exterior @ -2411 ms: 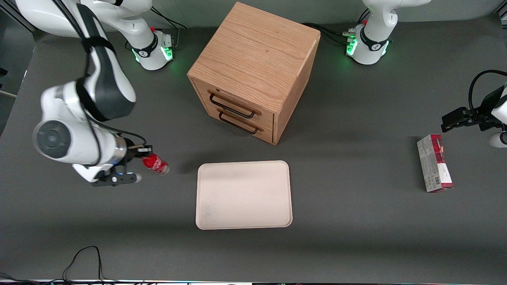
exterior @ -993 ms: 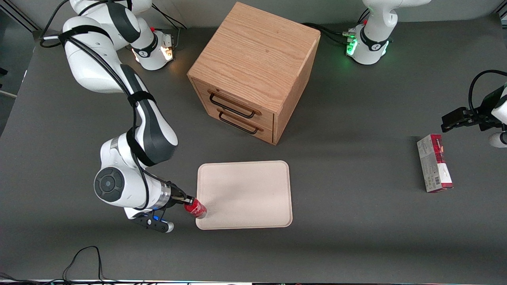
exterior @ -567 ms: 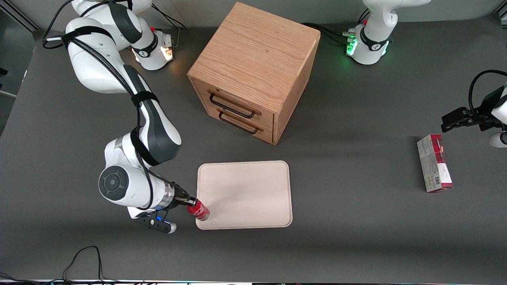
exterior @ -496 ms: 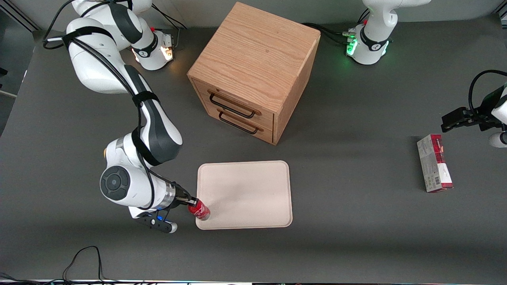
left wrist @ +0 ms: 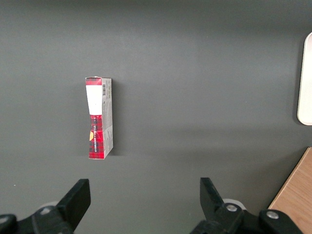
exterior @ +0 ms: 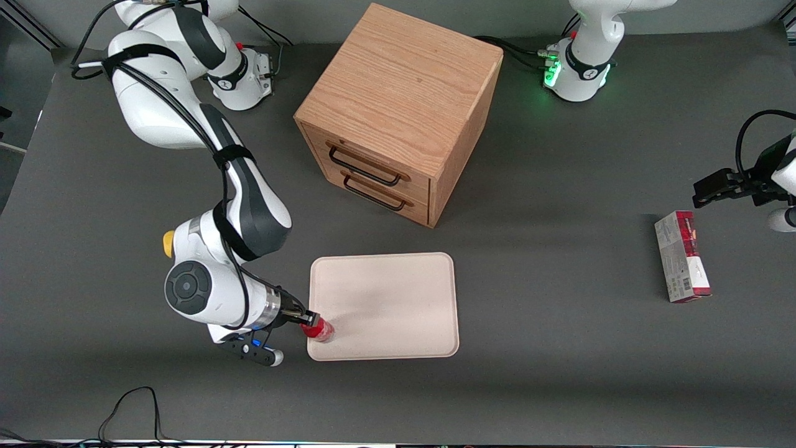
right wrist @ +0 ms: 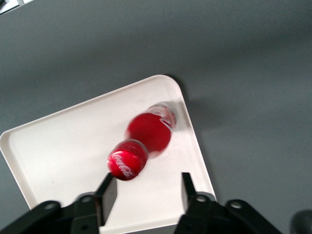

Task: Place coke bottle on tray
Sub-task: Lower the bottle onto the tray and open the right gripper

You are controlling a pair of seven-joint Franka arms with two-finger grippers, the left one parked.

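Note:
The coke bottle (exterior: 319, 330), red cap and red label, is on the cream tray (exterior: 385, 305) at its corner nearest the front camera, toward the working arm's end. In the right wrist view the bottle (right wrist: 146, 136) is blurred and stands upright on the tray (right wrist: 58, 146), cap toward the camera, close to the rim. My right gripper (exterior: 308, 320) hovers just above the bottle. Its fingers are open (right wrist: 147, 191), wide apart, and the bottle's cap is just clear of one fingertip (right wrist: 108, 190). Nothing is between the fingers.
The wooden two-drawer cabinet (exterior: 398, 106) stands farther from the front camera than the tray. A red-and-grey carton (exterior: 682, 255) lies toward the parked arm's end, also in the left wrist view (left wrist: 99, 118). A yellow object (exterior: 168, 242) peeks out beside my forearm.
My right arm carried the bottle from the working arm's end of the table to the tray's near corner. The bottle now rests on the tray, free of the fingers.

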